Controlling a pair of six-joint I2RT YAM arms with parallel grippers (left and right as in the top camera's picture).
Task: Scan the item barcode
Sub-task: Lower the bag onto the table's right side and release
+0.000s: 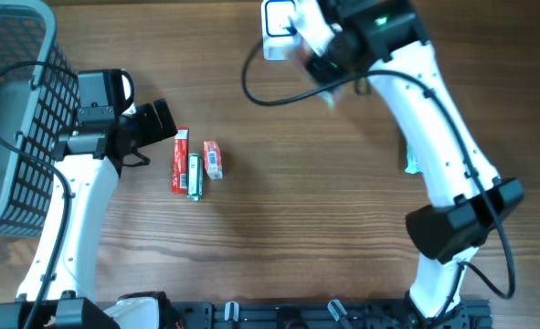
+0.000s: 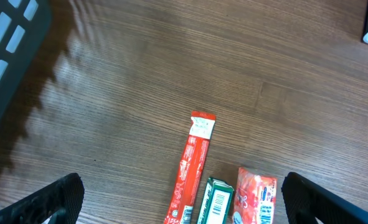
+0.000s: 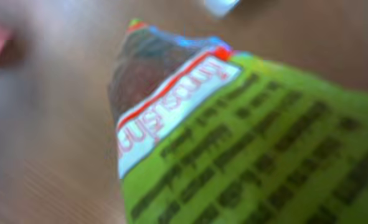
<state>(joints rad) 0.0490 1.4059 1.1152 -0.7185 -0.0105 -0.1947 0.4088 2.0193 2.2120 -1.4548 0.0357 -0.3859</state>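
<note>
The right hand, clamped shut on a green packet, holds it beside the white scanner at the bench's far edge. The left hand hangs wide open and empty near a red stick pack, green box and red packet.

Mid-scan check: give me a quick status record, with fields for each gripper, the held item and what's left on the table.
left gripper: open, over three items, holding nothing
right gripper: shut on green packet, by the white device at the far edge
on table: red stick, green box, red packet, side by side
basket: left edge
</note>
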